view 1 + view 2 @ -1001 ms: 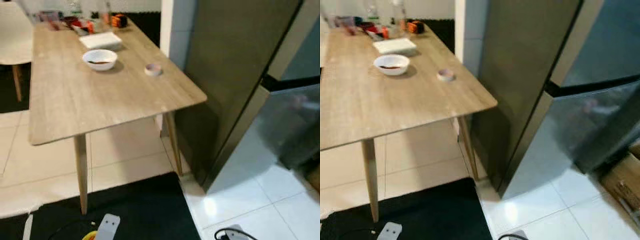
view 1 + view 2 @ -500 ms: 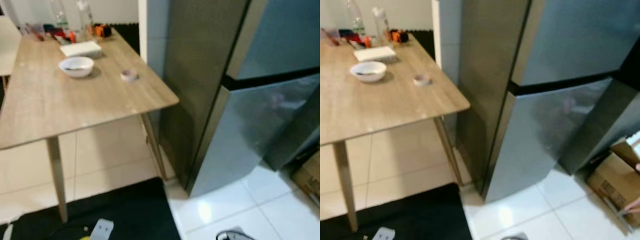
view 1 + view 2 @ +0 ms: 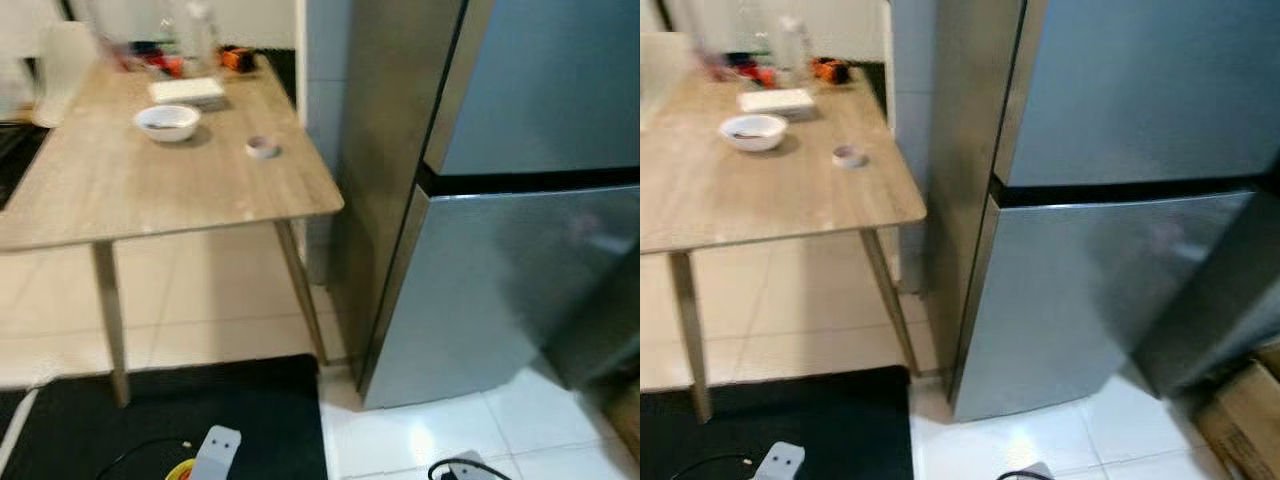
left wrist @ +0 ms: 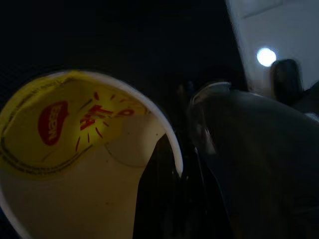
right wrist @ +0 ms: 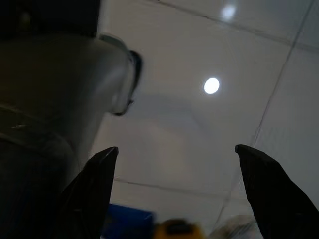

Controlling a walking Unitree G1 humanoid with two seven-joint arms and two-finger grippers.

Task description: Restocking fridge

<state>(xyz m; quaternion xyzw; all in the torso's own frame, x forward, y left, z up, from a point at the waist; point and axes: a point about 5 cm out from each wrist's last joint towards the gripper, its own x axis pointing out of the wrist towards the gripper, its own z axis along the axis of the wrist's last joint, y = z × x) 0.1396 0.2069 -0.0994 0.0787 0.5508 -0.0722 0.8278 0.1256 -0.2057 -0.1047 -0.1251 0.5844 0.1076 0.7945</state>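
Cup [image 4: 75, 164] first, nearest of all: a white tub with a yellow foil lid and red logo sits pressed close against the left gripper [image 4: 169, 164], low at the robot's side, well short of the fridge [image 3: 500, 220]. One dark finger [image 4: 154, 199] lies against the tub's wall, so it looks gripped, though the other side of the grip is hidden. It is probably light, with thin plastic walls that give under pressure and a foil lid that would tear or dent, so the hold belongs on the side wall below the rim, gentle and upright.

The right gripper [image 5: 174, 189] hangs over white floor tiles [image 5: 199, 124] with its two fingers spread wide and nothing between them.

A black mat [image 3: 200, 410] lies on the floor in front of the fridge's left corner. The fridge itself stands ahead and to the right, silver, both doors closed, a dark seam between upper and lower door. A door must be opened before the tub can go in; the free right gripper seems the one for that.

Left of the fridge stands a wooden table [image 3: 120, 190], holding a white bowl [image 3: 168, 122], a small roll of tape [image 3: 262, 147], and blurred bottles further back. A cardboard box [image 3: 1240, 420] sits right of the fridge.
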